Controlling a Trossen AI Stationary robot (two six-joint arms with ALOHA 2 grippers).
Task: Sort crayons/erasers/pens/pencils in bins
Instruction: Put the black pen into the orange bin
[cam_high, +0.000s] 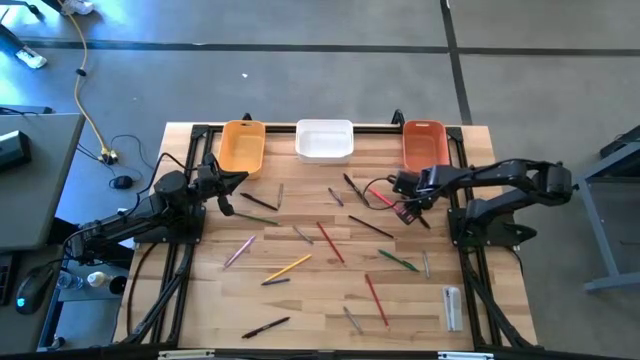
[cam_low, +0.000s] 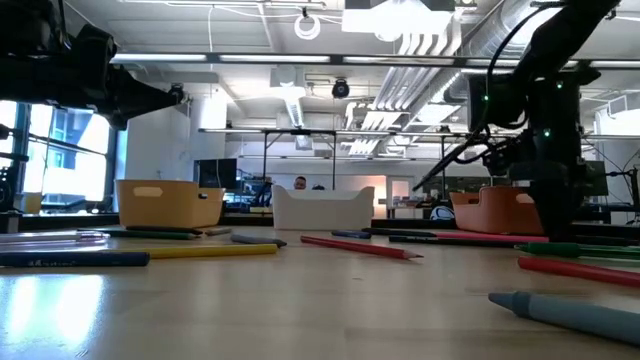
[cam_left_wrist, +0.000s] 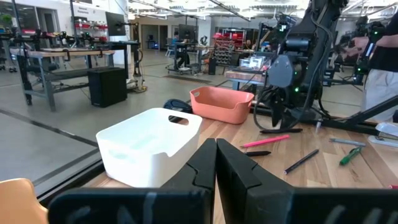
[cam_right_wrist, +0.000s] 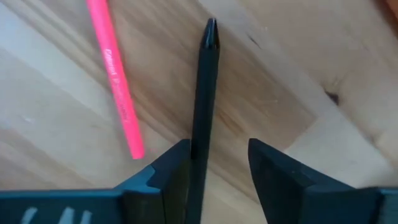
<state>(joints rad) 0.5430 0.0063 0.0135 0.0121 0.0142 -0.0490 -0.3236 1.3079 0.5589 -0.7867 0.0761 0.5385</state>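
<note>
High view: I count three bins along the upper edge of the table (cam_high: 200, 310). The yellow-orange bin (cam_high: 242, 146) sits upper left, the white bin (cam_high: 324, 140) upper centre, the red-orange bin (cam_high: 423, 143) upper right. I see nothing inside any of them. Pens and pencils lie scattered over the wood below, among them a red pencil (cam_high: 330, 243) near centre and a yellow pencil (cam_high: 287, 267) lower left of it. My left gripper (cam_high: 226, 190) hangs below the yellow-orange bin; my right gripper (cam_high: 408, 208) is low over the table, below the red-orange bin.

Low view: all three bins stand in a row at mid-frame; their insides are hidden from here.

Left wrist view: left fingers pressed together, holding nothing. The white bin fills the centre left.

Right wrist view: right jaws apart, a black pen (cam_right_wrist: 204, 93) between them and against one finger (cam_right_wrist: 168, 171), flat on the wood. A pink pencil (cam_right_wrist: 116, 78) lies just beside it, at upper left.
</note>
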